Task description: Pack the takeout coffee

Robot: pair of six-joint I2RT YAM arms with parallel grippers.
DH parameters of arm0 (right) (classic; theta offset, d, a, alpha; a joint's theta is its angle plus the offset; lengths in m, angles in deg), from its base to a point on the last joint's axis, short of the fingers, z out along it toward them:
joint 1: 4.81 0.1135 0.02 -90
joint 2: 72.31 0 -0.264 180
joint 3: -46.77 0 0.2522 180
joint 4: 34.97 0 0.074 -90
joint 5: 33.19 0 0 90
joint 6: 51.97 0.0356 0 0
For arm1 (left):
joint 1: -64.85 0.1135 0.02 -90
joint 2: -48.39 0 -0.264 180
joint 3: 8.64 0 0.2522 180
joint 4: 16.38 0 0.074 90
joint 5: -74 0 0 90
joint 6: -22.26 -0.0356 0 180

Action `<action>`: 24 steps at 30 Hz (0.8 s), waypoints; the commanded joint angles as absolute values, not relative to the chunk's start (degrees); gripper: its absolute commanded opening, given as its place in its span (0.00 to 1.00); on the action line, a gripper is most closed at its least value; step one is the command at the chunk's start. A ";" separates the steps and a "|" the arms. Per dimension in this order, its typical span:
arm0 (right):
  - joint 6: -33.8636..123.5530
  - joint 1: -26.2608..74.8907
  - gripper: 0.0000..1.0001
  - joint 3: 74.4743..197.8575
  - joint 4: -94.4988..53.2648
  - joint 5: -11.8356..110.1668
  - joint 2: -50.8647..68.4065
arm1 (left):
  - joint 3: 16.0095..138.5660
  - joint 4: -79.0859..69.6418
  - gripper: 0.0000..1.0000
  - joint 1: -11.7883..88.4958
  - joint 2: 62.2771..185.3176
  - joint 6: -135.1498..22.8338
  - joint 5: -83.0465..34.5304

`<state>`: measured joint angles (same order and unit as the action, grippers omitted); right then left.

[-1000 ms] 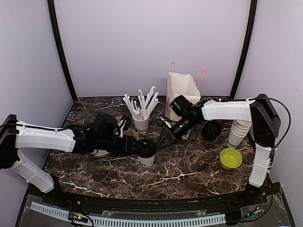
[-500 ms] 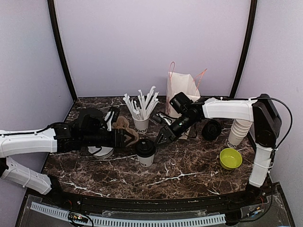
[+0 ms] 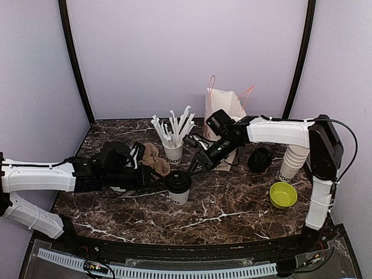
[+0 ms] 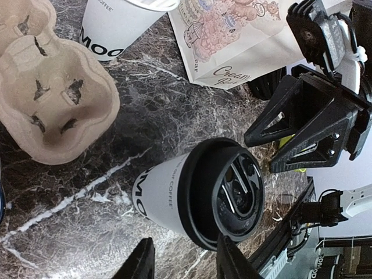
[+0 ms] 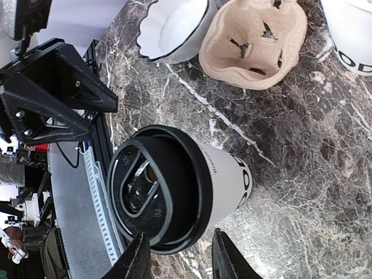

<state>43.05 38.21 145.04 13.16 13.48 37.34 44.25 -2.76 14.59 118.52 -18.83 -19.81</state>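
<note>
Coffee cup (image 3: 179, 189), black lid on, stands upright on the marble table (image 3: 232, 209) in the top view, between my two grippers. The left gripper (image 3: 157, 178) sits just to its left and the right gripper (image 3: 195, 168) just past it on the right; neither touches it. A cardboard carrier (image 3: 156, 158) lies behind the cup, beside the cup of straws (image 3: 173, 152), with a paper bag (image 3: 223, 107) further back.

From the left wrist, my fingers (image 4: 142, 261) are spread with nothing between them. The cup (image 4: 165, 189) is right ahead (black lettering shows near its base) and the carrier (image 4: 52, 104) is off to the left. The right gripper faces it, jaws wide.

From the right wrist, the fingers (image 5: 136, 258) are likewise apart and empty, with the cup (image 5: 229, 180) just ahead. The carrier (image 5: 256, 40) and a white bowl (image 5: 174, 26) lie beyond.
</note>
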 commanded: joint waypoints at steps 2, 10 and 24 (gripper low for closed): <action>43.66 37.56 0.35 145.96 13.04 16.29 38.37 | 43.78 -7.36 0.40 14.65 120.07 -15.88 -23.57; 43.97 37.55 0.34 145.81 12.75 18.12 38.74 | 43.40 -9.02 0.40 14.64 122.19 -16.30 -23.74; 44.52 37.55 0.33 145.44 12.29 13.93 39.97 | 43.10 -8.47 0.37 14.59 120.85 -16.68 -21.74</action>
